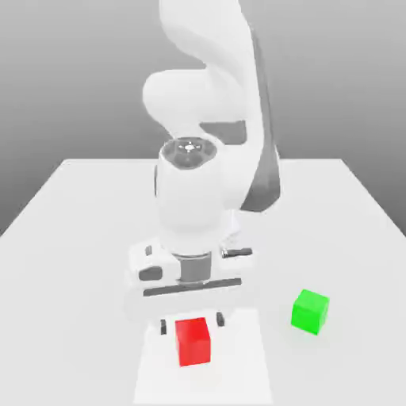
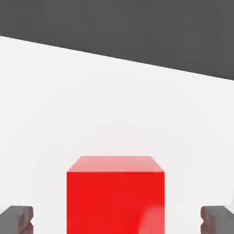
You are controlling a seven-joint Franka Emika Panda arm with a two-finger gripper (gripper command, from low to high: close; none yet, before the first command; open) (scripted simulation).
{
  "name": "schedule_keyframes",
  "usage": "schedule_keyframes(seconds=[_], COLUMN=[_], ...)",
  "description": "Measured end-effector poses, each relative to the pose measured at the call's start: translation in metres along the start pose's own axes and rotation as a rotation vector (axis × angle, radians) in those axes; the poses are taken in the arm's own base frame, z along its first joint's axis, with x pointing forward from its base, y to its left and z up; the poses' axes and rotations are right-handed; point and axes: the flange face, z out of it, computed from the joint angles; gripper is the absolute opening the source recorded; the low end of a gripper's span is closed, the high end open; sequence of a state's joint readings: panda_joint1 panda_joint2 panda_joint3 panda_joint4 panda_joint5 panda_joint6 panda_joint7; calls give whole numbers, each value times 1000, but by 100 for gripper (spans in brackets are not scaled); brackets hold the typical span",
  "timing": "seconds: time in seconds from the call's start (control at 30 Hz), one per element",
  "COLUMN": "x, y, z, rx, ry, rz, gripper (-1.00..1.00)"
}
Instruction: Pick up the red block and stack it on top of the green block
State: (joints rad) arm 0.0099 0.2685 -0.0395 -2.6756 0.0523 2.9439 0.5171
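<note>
The red block (image 1: pixel 193 342) sits on a bright white square on the table (image 1: pixel 79 238), near the table's front edge. My gripper (image 1: pixel 191 323) hangs right over it, open, with one dark finger (image 1: pixel 164 326) on each side of the block's top. In the hand view the red block (image 2: pixel 115 194) lies between the two fingertips (image 2: pixel 16 219), with a gap on either side and no contact. The green block (image 1: pixel 309 310) rests on the table towards the exterior view's right of the red one, a short way apart.
The white arm (image 1: pixel 206 103) rises behind the gripper over the middle of the table. A grey background lies beyond the table's far edge (image 2: pixel 137 59).
</note>
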Motion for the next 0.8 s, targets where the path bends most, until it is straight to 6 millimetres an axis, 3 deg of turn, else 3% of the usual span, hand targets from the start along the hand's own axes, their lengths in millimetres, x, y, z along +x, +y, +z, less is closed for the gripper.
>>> schedule_keyframes(seconds=[0.23,0.43,0.63,0.8], x=[0,-2,-81,-147], y=[0,-2,-77,-111], z=[1,-54,-77,-91], rx=[-1,0,3,3], ry=[-1,-1,-4,-4], rz=[0,-12,-437,-776], gripper=[-100,-100,-100,-100])
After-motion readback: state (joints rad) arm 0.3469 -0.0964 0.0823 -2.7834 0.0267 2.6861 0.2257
